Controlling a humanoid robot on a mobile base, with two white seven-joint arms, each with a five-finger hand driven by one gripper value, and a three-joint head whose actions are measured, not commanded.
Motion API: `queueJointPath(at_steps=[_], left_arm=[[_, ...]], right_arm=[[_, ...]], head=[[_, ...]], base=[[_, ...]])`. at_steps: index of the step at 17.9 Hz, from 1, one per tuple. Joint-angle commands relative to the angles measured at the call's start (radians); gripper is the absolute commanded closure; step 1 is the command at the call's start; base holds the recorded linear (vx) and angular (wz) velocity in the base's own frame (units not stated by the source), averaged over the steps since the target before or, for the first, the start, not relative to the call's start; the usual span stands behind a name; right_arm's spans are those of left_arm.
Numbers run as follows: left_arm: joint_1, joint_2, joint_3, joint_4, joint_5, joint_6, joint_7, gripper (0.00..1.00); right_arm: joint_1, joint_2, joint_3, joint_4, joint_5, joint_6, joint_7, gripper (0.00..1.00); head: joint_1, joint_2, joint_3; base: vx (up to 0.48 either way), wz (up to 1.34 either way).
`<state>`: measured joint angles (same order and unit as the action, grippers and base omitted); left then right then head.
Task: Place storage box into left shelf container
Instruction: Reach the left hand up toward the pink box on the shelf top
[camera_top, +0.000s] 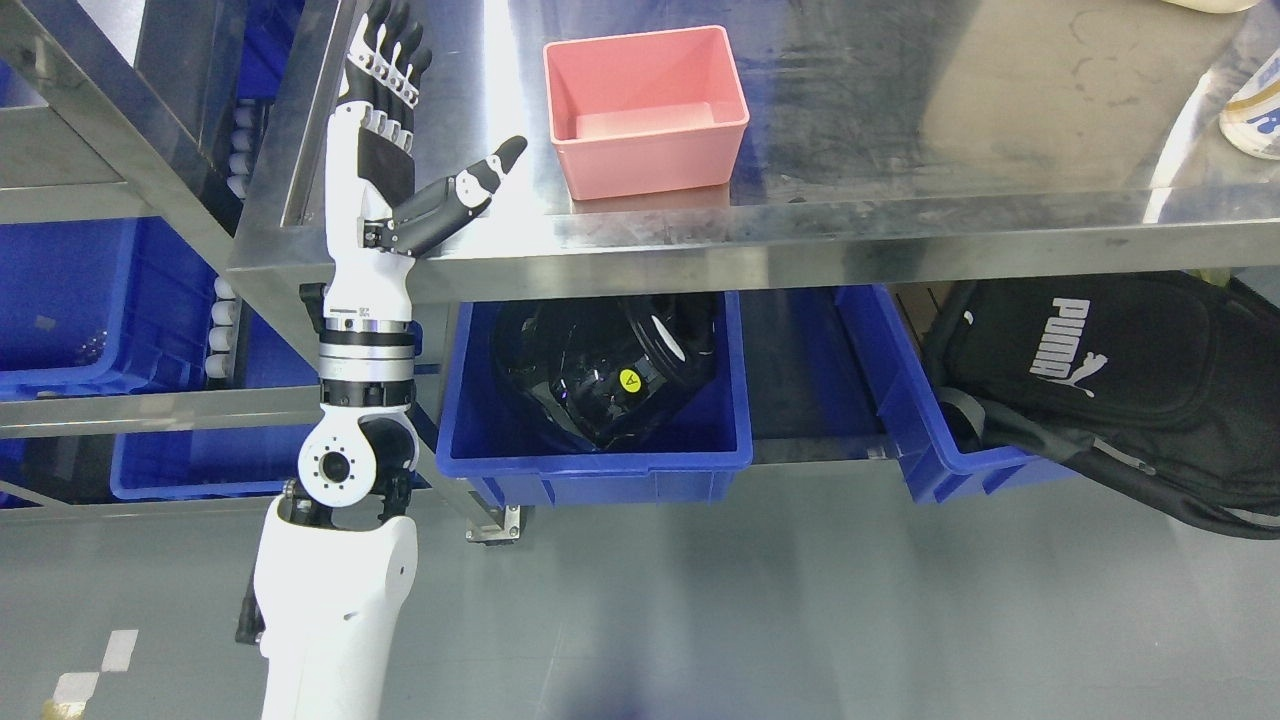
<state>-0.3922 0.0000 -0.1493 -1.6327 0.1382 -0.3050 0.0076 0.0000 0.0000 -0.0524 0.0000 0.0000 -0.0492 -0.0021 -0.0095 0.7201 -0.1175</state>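
Pink in colour, the storage box (645, 105) is seen standing upright and open-topped on the stainless steel table (950, 120), close to the front edge and midway across the view. No contents are visible inside it. The left hand (390, 130) is raised at the table's left front corner, with the four fingers (385, 55) extended straight and held together, pointing away from the camera, and the thumb (470, 190) splayed out to the right over the table edge. Nothing is held in it. The hand is positioned to the left of the box and clear of it, with bare steel visible between thumb tip and box wall. The left arm (335, 590) is seen rising from the lower left in white casing.

Below the table, a blue bin (600, 465) is noted on the lower level, containing a glossy black object (600, 370) with a small yellow label. A second blue bin (930, 440) is placed to the right, and a black bag (1110, 380) with white print is draped across it. At the far left, a metal shelf (120, 410) is seen carrying blue containers (70, 300), separate from the table. The floor (800, 600) is grey
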Motion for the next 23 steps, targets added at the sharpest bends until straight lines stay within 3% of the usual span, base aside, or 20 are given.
queueJointPath(at_steps=[1, 4, 7, 8, 10, 13, 15, 17, 21, 23], left_arm=[[0.004, 0.017, 0.005, -0.001, 0.000, 0.007, -0.012, 0.00], [-0.034, 0.017, 0.058, 0.001, 0.000, 0.055, -0.020, 0.00], [-0.228, 0.017, 0.169, 0.001, 0.000, 0.208, -0.121, 0.00], [-0.291, 0.017, 0.169, 0.001, 0.000, 0.236, -0.189, 0.00], [-0.368, 0.102, 0.131, 0.013, -0.037, 0.285, -0.392, 0.00], [-0.375, 0.164, 0.091, 0.027, -0.175, 0.310, -0.671, 0.00], [-0.373, 0.192, 0.089, 0.027, -0.210, 0.328, -0.789, 0.00], [-0.395, 0.207, 0.074, 0.028, -0.215, 0.348, -0.821, 0.00], [-0.485, 0.259, -0.146, 0.065, -0.232, 0.382, -0.822, 0.02], [-0.548, 0.261, -0.170, 0.124, -0.261, 0.399, -0.827, 0.01]], right_arm=[[-0.005, -0.017, 0.000, -0.017, -0.021, 0.000, -0.001, 0.00], [-0.003, -0.017, 0.000, -0.017, -0.021, 0.000, 0.001, 0.00], [-0.005, -0.017, 0.000, -0.017, -0.021, 0.000, -0.001, 0.00], [-0.003, -0.017, 0.000, -0.017, -0.021, 0.000, 0.001, 0.00], [-0.005, -0.017, 0.000, -0.017, -0.021, -0.001, -0.001, 0.00], [-0.003, -0.017, 0.000, -0.017, -0.021, 0.000, -0.001, 0.00], [-0.005, -0.017, 0.000, -0.017, -0.021, -0.001, 0.001, 0.00], [-0.005, -0.017, 0.000, -0.017, -0.021, 0.000, 0.001, 0.00], [-0.003, -0.017, 0.000, -0.017, -0.021, -0.001, -0.001, 0.00], [-0.005, -0.017, -0.001, -0.017, -0.021, 0.000, 0.001, 0.00]], head=[[0.0000, 0.000, 0.000], [0.0000, 0.000, 0.000], [0.0000, 0.000, 0.000], [0.0000, 0.000, 0.000], [0.0000, 0.000, 0.000], [0.0000, 0.000, 0.000], [0.0000, 0.000, 0.000], [0.0000, 0.000, 0.000], [0.0000, 0.000, 0.000], [0.0000, 0.000, 0.000]], base=[[0.000, 0.00], [0.000, 0.00], [0.000, 0.00], [0.000, 0.00], [0.000, 0.00], [0.000, 0.00], [0.000, 0.00], [0.000, 0.00], [0.000, 0.00], [0.000, 0.00]])
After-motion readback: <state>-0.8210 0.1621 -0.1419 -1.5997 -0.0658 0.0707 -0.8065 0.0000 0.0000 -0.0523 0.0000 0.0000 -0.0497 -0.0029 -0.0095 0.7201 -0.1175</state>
